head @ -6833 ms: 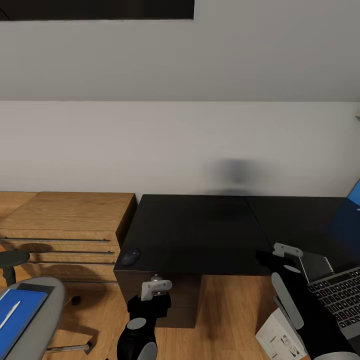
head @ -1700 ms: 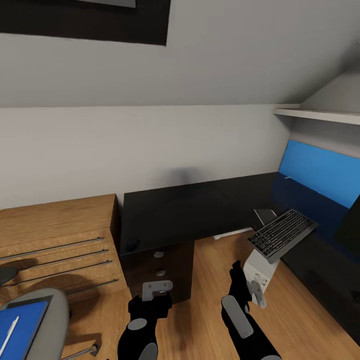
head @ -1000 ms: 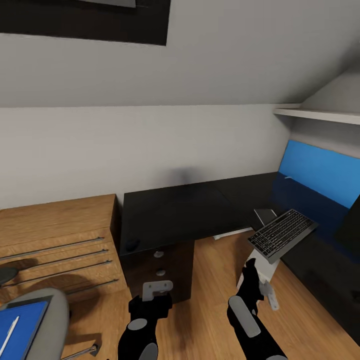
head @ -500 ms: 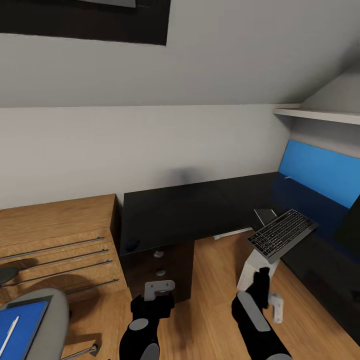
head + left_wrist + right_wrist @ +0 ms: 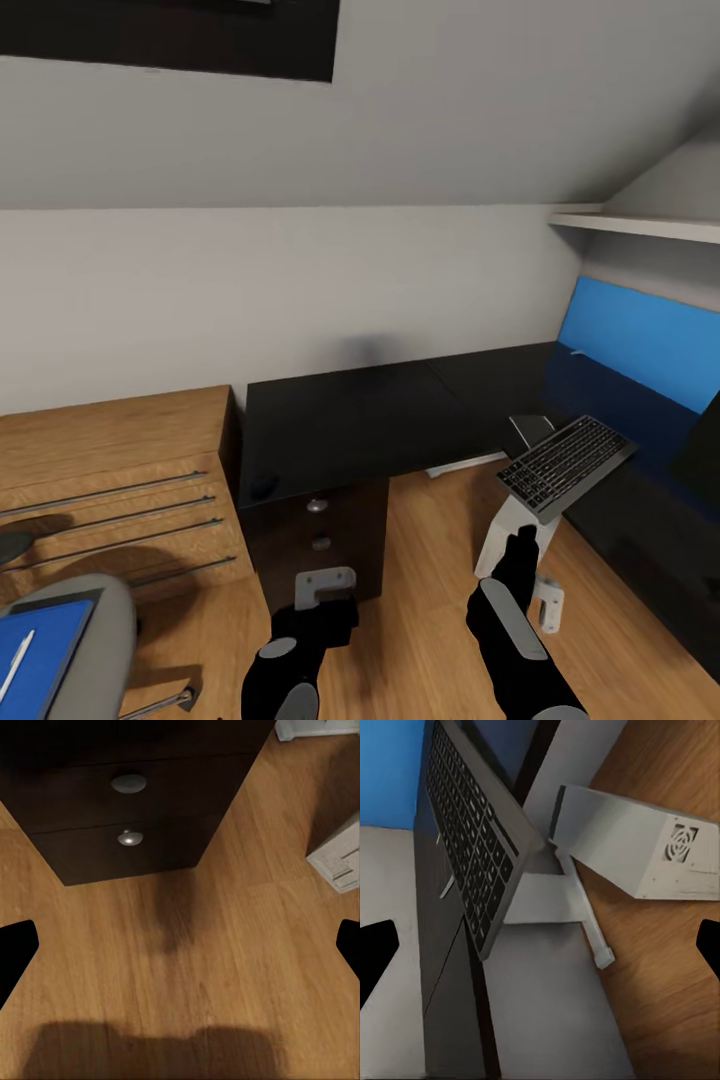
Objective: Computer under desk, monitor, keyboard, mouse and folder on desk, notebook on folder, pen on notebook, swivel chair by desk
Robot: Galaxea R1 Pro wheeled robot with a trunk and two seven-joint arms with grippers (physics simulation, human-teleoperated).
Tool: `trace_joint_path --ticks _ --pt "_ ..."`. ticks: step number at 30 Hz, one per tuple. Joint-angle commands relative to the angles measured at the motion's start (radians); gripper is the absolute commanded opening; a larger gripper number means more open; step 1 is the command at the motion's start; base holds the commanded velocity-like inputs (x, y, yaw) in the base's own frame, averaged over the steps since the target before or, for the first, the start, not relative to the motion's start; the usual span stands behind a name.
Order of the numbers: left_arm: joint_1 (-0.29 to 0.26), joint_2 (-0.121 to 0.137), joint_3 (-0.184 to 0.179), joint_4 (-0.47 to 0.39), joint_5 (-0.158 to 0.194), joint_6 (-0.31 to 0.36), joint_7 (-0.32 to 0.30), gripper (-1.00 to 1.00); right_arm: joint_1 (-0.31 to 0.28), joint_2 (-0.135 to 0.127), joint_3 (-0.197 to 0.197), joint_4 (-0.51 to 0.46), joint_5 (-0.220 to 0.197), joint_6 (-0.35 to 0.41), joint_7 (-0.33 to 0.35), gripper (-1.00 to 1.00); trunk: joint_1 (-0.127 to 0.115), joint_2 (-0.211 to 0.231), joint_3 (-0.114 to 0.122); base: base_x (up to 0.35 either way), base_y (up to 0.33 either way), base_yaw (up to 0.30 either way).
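Head view: right gripper (image 5: 548,605) sits low over the wood floor (image 5: 420,600), just at 6 o'clock of the computer (image 5: 515,535), a pale tower leaning on the floor beside the desk (image 5: 360,425). The keyboard (image 5: 565,465) rests on the desk, its near end sticking out over the desk edge; from the right gripper it lies at roughly 12 o'clock. Right wrist view shows the keyboard (image 5: 472,847) and tower (image 5: 637,847) ahead between two dark fingertips (image 5: 376,952) set wide apart, nothing between them: jaws spread, empty.

Left gripper (image 5: 322,588) hangs at 6 o'clock of the black drawers (image 5: 318,535); left wrist view shows the drawer knobs (image 5: 128,782) ahead and fingertips (image 5: 15,956) at the frame edges, spread, empty.

Mouse (image 5: 263,487): a small dark lump near the desk's front left corner, probably, hard to make out against the black top. Folder (image 5: 40,655) with the pen (image 5: 15,650) on it lies on the swivel chair (image 5: 95,640), at about 9 o'clock of the left gripper, well apart.
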Motion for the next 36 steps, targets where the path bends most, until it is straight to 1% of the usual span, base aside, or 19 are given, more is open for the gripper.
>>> trace_joint_path --ticks 1,2,4,5,8,11,17,36 --pt "-0.001 0.000 -0.001 0.002 0.010 0.002 0.010 1.00 -0.001 0.001 -0.002 -0.002 0.003 0.001 0.012 1.00 0.004 -0.008 -0.004 0.000 0.000 0.000" --pt "-0.001 -0.002 -0.001 0.010 0.012 0.002 0.010 1.00 -0.001 0.001 -0.002 -0.001 0.002 0.003 0.046 1.00 0.008 -0.015 -0.007 0.000 0.000 0.000" --pt "-0.001 -0.003 -0.001 0.018 0.013 0.002 0.010 1.00 -0.001 0.002 -0.003 0.000 0.001 0.005 0.077 1.00 0.015 -0.029 -0.014 0.000 0.000 0.000" --pt "-0.001 -0.004 -0.001 0.024 0.013 0.003 0.010 1.00 -0.001 0.002 -0.003 0.000 0.001 0.006 0.102 1.00 0.019 -0.036 -0.017 0.000 0.000 0.000" --pt "-0.001 -0.005 -0.001 0.030 0.014 0.003 0.009 1.00 -0.001 0.002 -0.003 0.002 0.001 0.007 0.137 1.00 0.031 -0.057 -0.026 0.000 0.000 0.000" --pt "-0.001 -0.007 -0.002 0.032 0.014 0.004 0.009 1.00 -0.001 0.001 -0.003 0.002 0.003 0.007 0.153 1.00 0.042 -0.078 -0.036 0.000 0.000 0.000" --pt "-0.001 -0.012 -0.003 0.035 0.014 0.005 0.007 1.00 -0.001 -0.001 -0.002 0.002 0.008 0.007 0.163 1.00 0.065 -0.120 -0.054 0.000 0.000 0.000" --pt "-0.001 -0.013 -0.005 0.036 0.014 0.005 0.007 1.00 -0.001 -0.004 -0.001 0.001 0.009 0.007 0.164 1.00 0.138 -0.253 -0.114 0.000 0.000 0.000"
